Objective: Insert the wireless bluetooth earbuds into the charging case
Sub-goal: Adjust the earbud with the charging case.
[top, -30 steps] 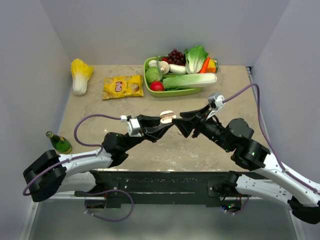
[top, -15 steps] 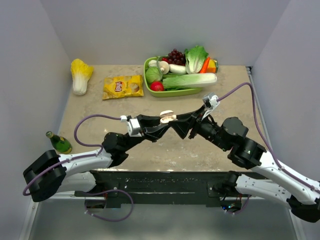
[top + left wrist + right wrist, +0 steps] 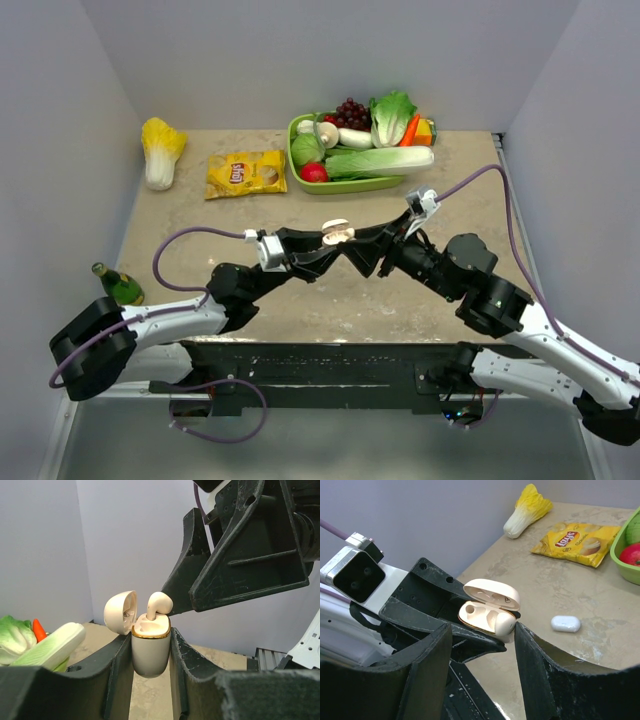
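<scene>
My left gripper (image 3: 150, 639) is shut on the charging case (image 3: 150, 650), holding it upright above the table, its lid (image 3: 120, 611) hinged open to the left. One cream earbud (image 3: 159, 604) stands in a slot with its head sticking up. My right gripper (image 3: 482, 630) is open and straddles the case (image 3: 487, 617); one of its fingertips (image 3: 522, 630) rests against the earbud (image 3: 506, 622). From above, the case (image 3: 336, 233) sits where the two grippers meet. A small white oval piece (image 3: 566, 623), possibly the second earbud, lies on the table.
A green basket (image 3: 297, 130) of vegetables stands at the back centre. A yellow chips bag (image 3: 246, 173) and a napa cabbage (image 3: 160, 150) lie at the back left. A green bottle (image 3: 118, 285) lies by the left wall. Grey walls close three sides.
My right gripper has moved only slightly left, already at the case, over the last second. The left gripper with the case has barely shifted.
</scene>
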Robot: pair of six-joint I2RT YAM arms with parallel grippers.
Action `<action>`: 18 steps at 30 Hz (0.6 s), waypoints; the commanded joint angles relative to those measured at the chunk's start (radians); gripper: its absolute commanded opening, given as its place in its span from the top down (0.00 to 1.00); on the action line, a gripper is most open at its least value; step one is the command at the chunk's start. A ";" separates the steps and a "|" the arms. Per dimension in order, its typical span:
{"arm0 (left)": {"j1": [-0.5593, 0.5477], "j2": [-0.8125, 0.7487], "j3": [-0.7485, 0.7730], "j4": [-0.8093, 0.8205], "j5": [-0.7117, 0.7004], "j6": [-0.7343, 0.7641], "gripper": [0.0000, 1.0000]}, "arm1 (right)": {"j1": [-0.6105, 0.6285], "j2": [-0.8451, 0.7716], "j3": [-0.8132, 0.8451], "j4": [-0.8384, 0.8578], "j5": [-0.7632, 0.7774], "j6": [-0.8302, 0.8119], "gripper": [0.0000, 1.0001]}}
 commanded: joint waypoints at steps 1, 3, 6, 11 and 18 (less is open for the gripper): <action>0.001 0.017 0.044 0.580 -0.020 0.035 1.00 | 0.005 -0.003 0.039 0.049 -0.031 0.014 0.44; 0.001 0.023 0.047 0.578 -0.026 0.039 1.00 | 0.005 -0.004 0.039 0.046 -0.029 0.014 0.44; 0.003 0.033 0.052 0.582 -0.036 0.041 1.00 | 0.003 -0.012 0.039 0.035 -0.011 0.016 0.43; 0.004 0.033 0.053 0.586 -0.039 0.044 1.00 | 0.005 -0.044 0.042 0.000 0.061 0.022 0.42; 0.006 0.028 0.053 0.582 -0.034 0.038 1.00 | 0.005 -0.055 0.053 -0.026 0.094 0.030 0.41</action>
